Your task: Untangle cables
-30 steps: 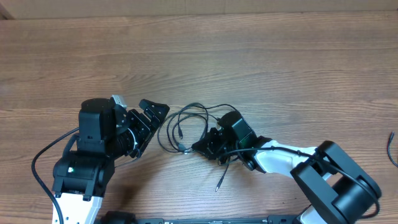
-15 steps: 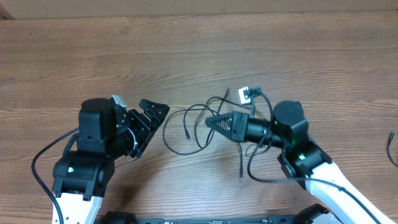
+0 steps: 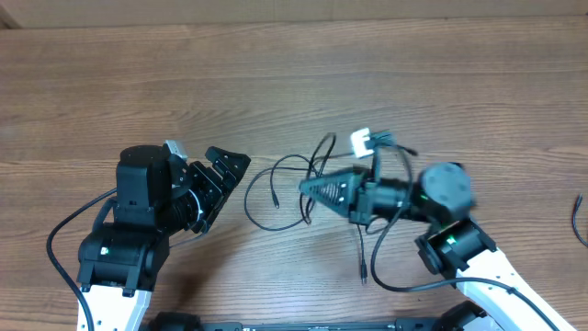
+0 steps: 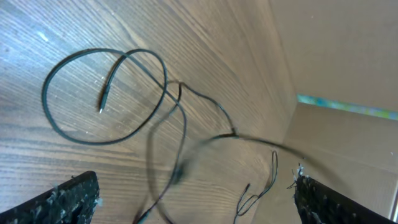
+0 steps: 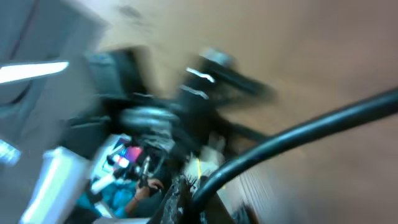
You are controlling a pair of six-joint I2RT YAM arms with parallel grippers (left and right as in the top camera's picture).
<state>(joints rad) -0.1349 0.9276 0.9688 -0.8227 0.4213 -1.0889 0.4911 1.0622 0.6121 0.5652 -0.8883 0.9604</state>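
Thin black cables lie looped on the wooden table between the arms. A silvery-white wrist camera sits behind the right gripper, and one cord end trails toward the front. My right gripper points left, jaws together on a cable strand, holding it above the table. Its wrist view is blurred, with a black cable crossing by the fingers. My left gripper is open and empty, left of the loop. In the left wrist view it is spread wide, with the cable loop ahead.
Another black cord shows at the table's right edge. A cardboard wall stands beyond the table's far edge. The thick black arm cable curves at the lower left.
My right arm swung out from over the tangle, turned to point left and rose with a cable, dragging strands up. The left arm has not moved.
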